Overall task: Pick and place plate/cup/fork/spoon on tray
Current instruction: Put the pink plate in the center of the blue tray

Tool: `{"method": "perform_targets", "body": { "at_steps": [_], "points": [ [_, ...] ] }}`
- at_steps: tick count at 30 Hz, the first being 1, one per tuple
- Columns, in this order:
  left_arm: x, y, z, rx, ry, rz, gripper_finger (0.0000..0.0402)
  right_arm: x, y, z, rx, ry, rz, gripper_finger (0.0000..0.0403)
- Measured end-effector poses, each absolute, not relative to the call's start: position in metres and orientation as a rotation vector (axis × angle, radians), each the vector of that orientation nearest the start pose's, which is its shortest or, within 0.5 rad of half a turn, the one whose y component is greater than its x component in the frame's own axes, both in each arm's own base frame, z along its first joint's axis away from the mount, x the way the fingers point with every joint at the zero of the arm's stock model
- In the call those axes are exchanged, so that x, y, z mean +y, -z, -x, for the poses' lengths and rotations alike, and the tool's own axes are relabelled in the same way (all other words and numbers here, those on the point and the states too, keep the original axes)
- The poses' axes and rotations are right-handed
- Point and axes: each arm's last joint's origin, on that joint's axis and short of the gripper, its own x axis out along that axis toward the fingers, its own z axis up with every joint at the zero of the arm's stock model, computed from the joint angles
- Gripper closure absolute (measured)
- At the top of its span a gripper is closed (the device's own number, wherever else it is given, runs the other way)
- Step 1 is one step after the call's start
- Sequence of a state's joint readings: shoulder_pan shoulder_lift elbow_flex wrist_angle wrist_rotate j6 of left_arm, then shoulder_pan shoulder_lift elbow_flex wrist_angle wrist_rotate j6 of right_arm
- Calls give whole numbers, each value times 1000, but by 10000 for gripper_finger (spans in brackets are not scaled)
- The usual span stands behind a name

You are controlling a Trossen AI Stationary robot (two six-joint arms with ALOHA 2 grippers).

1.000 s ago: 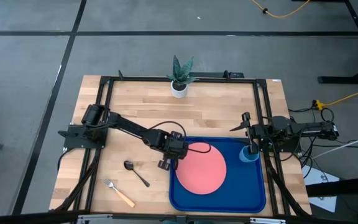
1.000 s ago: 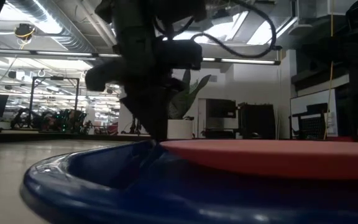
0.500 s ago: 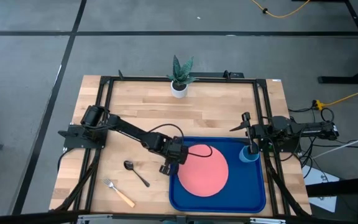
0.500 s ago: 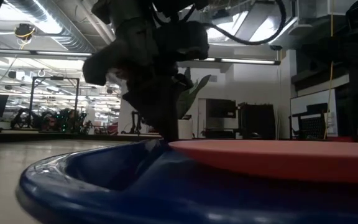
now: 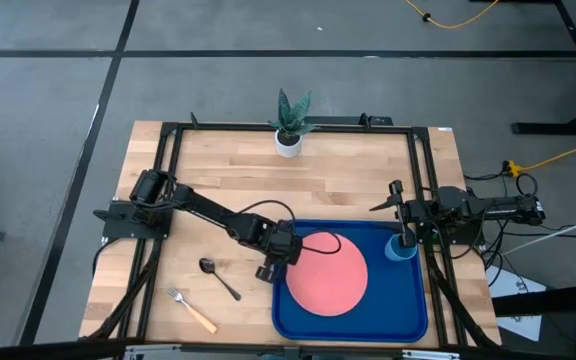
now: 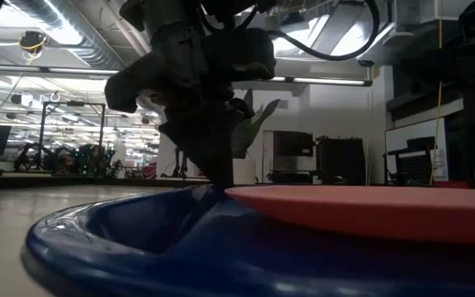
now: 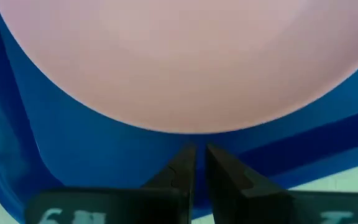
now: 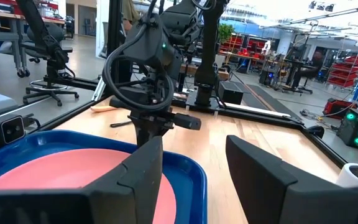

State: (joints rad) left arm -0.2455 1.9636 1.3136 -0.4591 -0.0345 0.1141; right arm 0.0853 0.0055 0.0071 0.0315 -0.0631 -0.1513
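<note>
The salmon-pink plate (image 5: 328,278) lies flat in the deep-blue tray (image 5: 408,315), toward its left side. My left gripper (image 5: 284,262) is shut and points down at the tray's left edge. In the left wrist view its fingertips (image 7: 199,163) stand just short of the plate's rim (image 7: 191,127). The light-blue cup (image 5: 401,250) stands in the tray's far right corner, and my right gripper (image 8: 194,168) is open above it. The dark spoon (image 5: 218,277) and the tan-handled fork (image 5: 190,310) lie on the table left of the tray. My left gripper comes down from above at the plate's left rim (image 6: 237,191), inside the tray's left wall. A thin strip of blue shows between the fingertips and the rim in the left wrist view. I cannot tell whether the fingers touch the tray's floor or the plate.
A white pot with a green plant (image 5: 289,125) stands at the table's far edge. A black frame (image 5: 168,200) runs round the work area. Bare wood lies between the plant and the tray.
My left gripper has moved a little toward the table's near edge, at the plate's left rim. The plate has slid a little to the right inside the tray and stays flat. In the last half second nothing has moved.
</note>
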Motion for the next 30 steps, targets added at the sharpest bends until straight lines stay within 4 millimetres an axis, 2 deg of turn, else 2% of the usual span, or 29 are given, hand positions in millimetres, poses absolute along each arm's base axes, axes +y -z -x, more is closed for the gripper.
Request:
{"method": "perform_targets", "body": {
  "at_steps": [5, 12, 15, 26, 30],
  "points": [
    [-96, -160, -384, 1093, 255, -255, 374, 10, -169, -97, -44, -146, 151, 221],
    [-100, -142, -386, 1129, 248, -238, 374, 10, -169, -97, -45, -146, 151, 221],
    [-102, -142, -387, 1124, 248, -238, 374, 10, -169, -97, -45, -146, 151, 221],
    [-110, -149, -403, 912, 340, -215, 374, 10, -169, -97, -45, -146, 151, 221],
    [-110, -150, -405, 895, 341, -215, 374, 10, -169, -97, -45, -146, 151, 221]
  ]
}}
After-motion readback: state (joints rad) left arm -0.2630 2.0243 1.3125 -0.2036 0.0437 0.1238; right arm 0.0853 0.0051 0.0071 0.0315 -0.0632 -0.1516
